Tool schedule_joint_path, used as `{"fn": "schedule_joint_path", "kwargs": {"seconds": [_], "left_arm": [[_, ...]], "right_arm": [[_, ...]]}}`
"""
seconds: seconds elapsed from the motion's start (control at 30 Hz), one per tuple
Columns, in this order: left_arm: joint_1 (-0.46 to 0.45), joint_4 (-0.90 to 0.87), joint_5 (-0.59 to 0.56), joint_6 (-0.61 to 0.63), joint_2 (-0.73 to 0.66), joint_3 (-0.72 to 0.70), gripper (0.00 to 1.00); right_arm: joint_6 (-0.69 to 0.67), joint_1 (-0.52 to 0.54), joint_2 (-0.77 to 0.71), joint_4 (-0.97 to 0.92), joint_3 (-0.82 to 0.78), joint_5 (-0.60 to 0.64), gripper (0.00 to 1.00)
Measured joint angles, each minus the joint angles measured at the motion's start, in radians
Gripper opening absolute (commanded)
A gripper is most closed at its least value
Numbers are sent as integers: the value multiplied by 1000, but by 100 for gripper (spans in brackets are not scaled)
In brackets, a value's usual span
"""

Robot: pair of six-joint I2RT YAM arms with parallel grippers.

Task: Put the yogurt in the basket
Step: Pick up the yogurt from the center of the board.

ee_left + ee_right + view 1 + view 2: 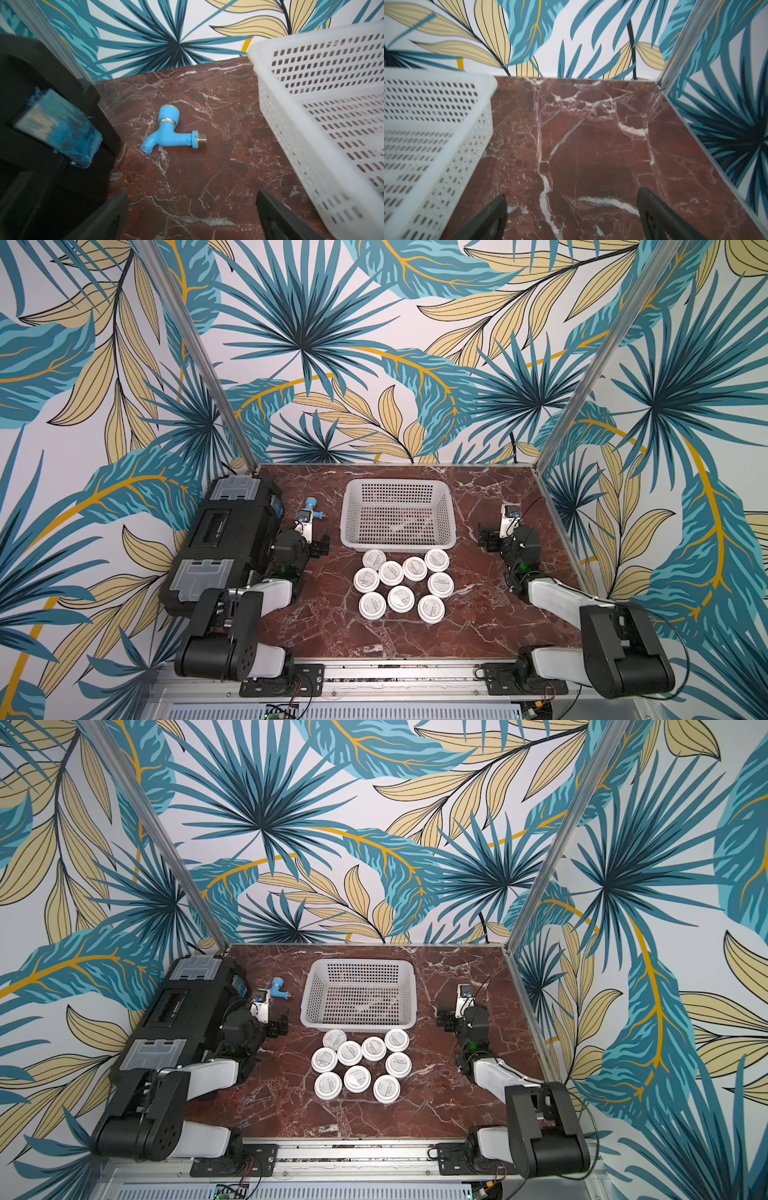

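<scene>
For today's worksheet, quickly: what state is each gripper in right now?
Left gripper: open, holding nothing.
Right gripper: open, holding nothing.

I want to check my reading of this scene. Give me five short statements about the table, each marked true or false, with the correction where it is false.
1. The basket is empty. True.
2. Nine yogurt cups stand on the table, on the robot's side of the basket. True.
3. The left gripper holds a yogurt cup. False: it is open and holds nothing.
4. The blue tap lies inside the basket. False: it lies on the table between the black toolbox and the basket.
5. The right gripper is open. True.
</scene>
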Motion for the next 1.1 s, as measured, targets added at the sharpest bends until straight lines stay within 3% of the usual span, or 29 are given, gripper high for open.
{"fn": "schedule_joint_path", "kwargs": {"seconds": [0.23,0.4,0.53,0.77,0.97,1.1], "left_arm": [[-35,-355,-42,-159,-298,168,100],[-35,-591,23,-266,-478,229,100],[-35,-660,116,-367,-586,209,100],[-43,-845,310,-436,-615,212,94],[-66,-1032,361,-436,-692,215,92],[-148,-1106,348,-437,-717,233,88]], "right_arm": [[179,0,-191,-323,146,22,100],[330,0,-248,-562,234,-42,100],[394,0,-269,-675,243,-117,100],[412,0,-274,-870,312,-232,100],[457,0,-328,-932,330,-258,100],[452,0,-333,-970,343,-272,99]]}}
